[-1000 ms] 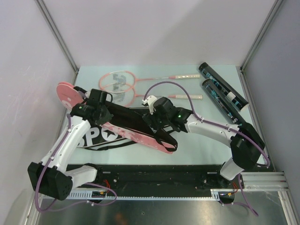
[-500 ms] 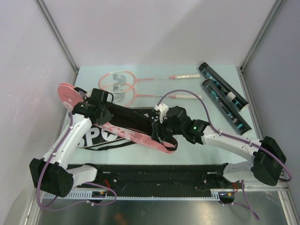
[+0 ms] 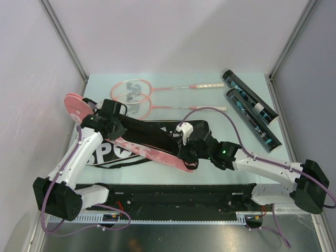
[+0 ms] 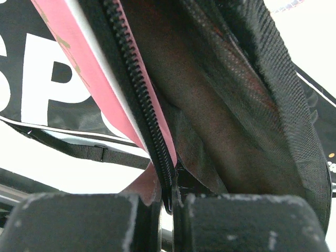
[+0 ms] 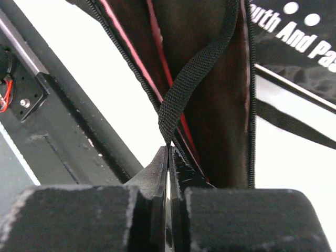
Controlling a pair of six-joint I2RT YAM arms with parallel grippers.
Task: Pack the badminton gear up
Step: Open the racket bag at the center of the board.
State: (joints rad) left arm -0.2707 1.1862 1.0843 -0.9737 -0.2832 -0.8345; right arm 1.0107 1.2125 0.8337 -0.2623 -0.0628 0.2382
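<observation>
Unzipped bag (image 3: 149,137), rackets (image 3: 130,90) lying outside it

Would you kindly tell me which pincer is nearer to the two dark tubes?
Right. The right pincer, shut on the bag mid-table, sits just left of the tubes; the left pincer grips the bag much farther left.

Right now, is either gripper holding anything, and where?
Both hold the racket bag: left gripper pinches its zipper edge, right gripper its webbing strap.

Pink-blk bag (image 3: 149,137), pink rackets (image 3: 131,90), blk-teal tubes (image 3: 250,103)
</observation>
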